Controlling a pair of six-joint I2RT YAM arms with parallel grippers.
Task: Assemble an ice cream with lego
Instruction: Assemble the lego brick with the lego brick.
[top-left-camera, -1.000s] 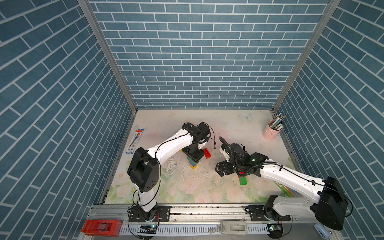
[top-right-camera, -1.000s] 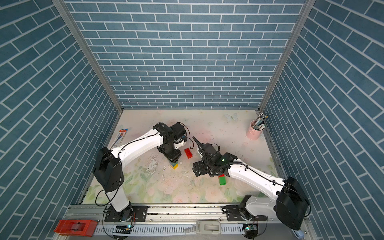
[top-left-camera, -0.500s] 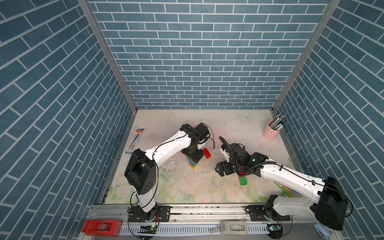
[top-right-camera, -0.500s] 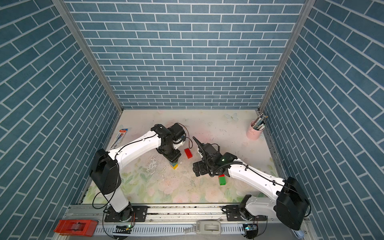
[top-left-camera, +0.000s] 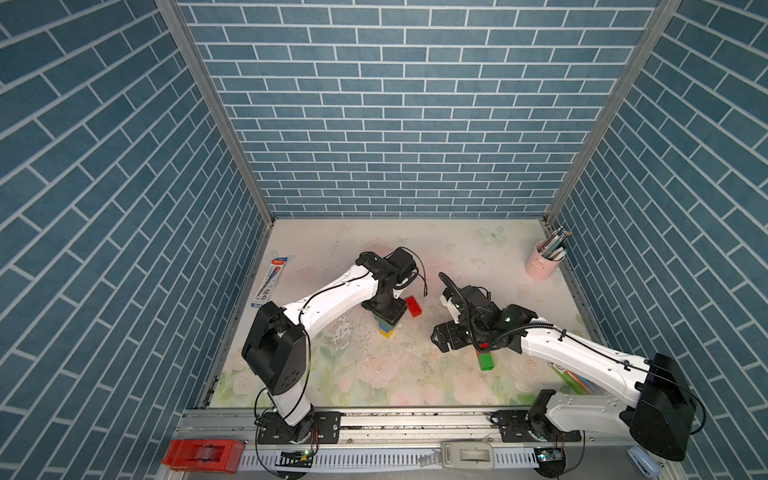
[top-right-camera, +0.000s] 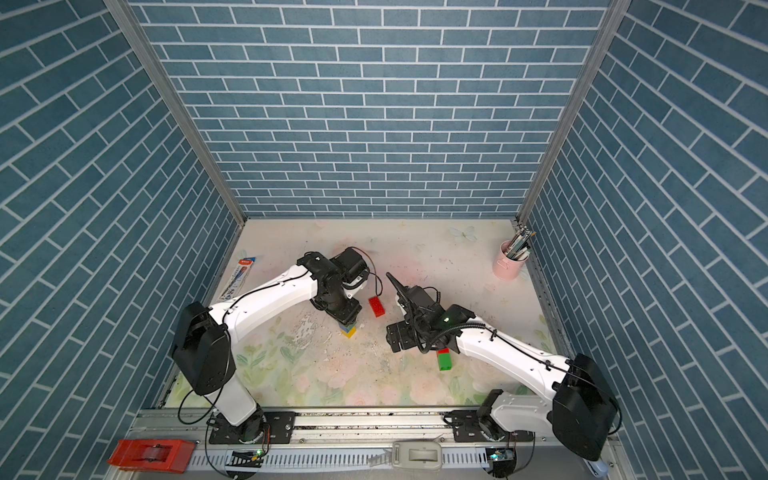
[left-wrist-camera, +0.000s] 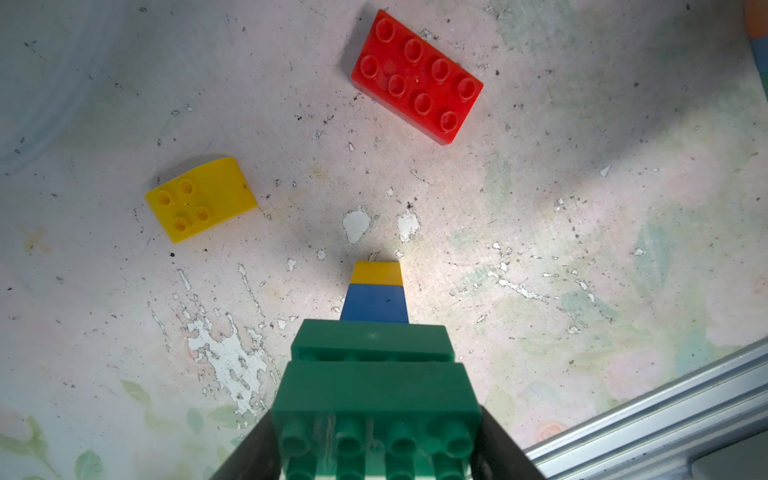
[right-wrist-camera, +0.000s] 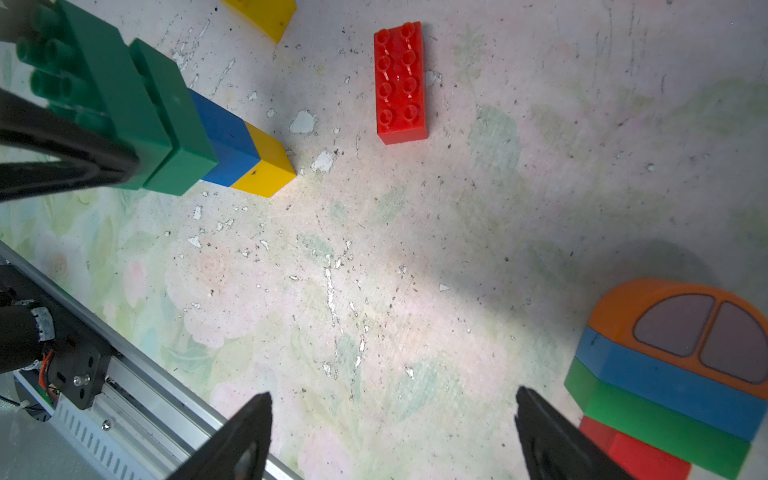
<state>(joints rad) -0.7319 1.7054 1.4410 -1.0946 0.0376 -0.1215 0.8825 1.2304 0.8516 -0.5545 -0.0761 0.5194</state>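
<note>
A stack of lego (top-left-camera: 388, 326) stands mid-table: yellow at the bottom (right-wrist-camera: 266, 170), blue above it (left-wrist-camera: 374, 301), two green bricks on top (left-wrist-camera: 374, 399). My left gripper (left-wrist-camera: 376, 449) is shut on the top green brick, one finger on each end. A loose red oblong brick (top-left-camera: 413, 306) (left-wrist-camera: 417, 77) lies beside the stack, and a yellow round-topped brick (left-wrist-camera: 200, 198) lies further off. A second stack of orange, blue, green and red (right-wrist-camera: 673, 374) lies on its side by my right gripper (right-wrist-camera: 392, 415), which hangs open over bare table with nothing between its fingers.
A pink cup of pens (top-left-camera: 544, 264) stands at the back right. A pack of markers (top-left-camera: 270, 280) lies along the left wall. The metal rail (top-left-camera: 395, 415) runs along the table's front edge. Coloured items (top-left-camera: 575, 380) lie partly under the right arm.
The left arm's elbow has drifted slightly to the left while its gripper stays on the stack. The right arm has not moved.
</note>
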